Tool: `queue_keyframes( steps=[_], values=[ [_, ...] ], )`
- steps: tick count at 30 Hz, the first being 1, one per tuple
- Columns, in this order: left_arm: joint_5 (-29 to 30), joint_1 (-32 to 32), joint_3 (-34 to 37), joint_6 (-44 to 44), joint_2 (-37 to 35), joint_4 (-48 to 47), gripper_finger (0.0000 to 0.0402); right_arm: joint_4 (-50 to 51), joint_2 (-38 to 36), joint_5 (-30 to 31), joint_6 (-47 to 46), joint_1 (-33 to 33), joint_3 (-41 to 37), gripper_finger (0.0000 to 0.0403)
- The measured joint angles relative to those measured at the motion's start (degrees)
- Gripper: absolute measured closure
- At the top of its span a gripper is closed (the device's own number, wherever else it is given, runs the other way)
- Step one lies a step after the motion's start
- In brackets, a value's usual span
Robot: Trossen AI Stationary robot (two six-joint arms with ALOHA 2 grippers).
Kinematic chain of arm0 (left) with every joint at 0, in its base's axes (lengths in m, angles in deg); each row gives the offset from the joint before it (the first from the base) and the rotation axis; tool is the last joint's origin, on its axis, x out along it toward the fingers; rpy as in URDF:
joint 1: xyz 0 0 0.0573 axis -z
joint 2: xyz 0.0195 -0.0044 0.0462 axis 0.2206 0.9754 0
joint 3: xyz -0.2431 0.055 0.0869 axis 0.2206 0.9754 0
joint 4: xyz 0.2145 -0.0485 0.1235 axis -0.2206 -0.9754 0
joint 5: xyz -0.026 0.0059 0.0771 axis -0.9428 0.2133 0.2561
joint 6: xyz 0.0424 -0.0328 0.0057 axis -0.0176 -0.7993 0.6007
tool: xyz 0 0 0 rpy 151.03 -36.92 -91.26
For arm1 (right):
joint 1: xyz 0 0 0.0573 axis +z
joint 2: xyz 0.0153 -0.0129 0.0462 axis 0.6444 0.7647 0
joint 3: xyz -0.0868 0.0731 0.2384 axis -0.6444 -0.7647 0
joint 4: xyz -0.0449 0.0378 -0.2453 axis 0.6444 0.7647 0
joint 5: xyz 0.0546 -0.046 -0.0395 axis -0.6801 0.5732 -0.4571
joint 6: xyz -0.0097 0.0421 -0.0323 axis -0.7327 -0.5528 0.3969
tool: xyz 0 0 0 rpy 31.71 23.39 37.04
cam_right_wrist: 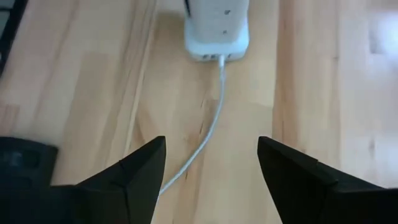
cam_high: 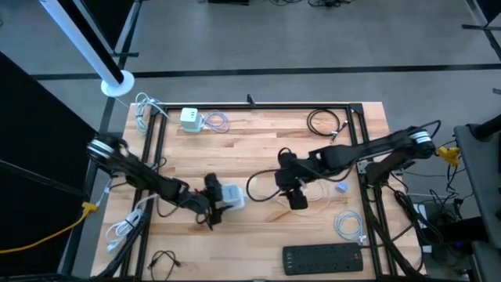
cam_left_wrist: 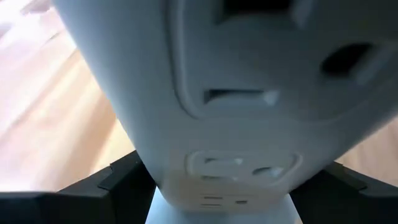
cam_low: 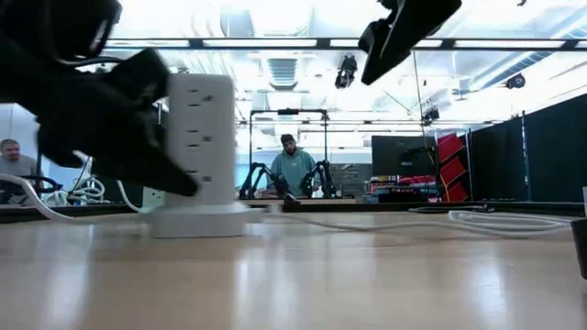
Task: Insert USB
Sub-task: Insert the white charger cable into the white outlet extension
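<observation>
Wooden desk [cam_high: 258, 149], high view: left claw [cam_high: 213, 205] clamped on the white power tower [cam_high: 232, 197]; right claw [cam_high: 297, 200] hovers nearby. Low view: tower upright. Left wrist view: tower fills the frame between the fingers. Right wrist view: right claw apart, white cable [cam_right_wrist: 205, 134] already plugged into the tower's base; insertion looks done. No legible writing.

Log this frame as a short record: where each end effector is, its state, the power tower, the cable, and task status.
left end effector: at the power tower, fingers either side of it, shut on it
right end effector: above the table centre, open, holding nothing
power tower: white, upright on the table, outlets facing the low camera
cable: white, lying on the wood, one end plugged in at the tower's base
task status: a cable appears inserted; right arm clear of it
</observation>
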Motion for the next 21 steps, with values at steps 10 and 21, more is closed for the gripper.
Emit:
queue_keyframes(
  steps=[10,21],
  values=[
    [0.3,0.1,11.8,-8.0,-22.1,-12.0,0.0106,0.1,-0.4,0.4,-1.5,0.2,-0.2,0.0199],
    [0.7,0.2,14.3,-14.8,-35.6,-29.4,0.0106,-4.8,1.9,2.5,-14.6,2.1,-0.3,0.0183]
  ],
)
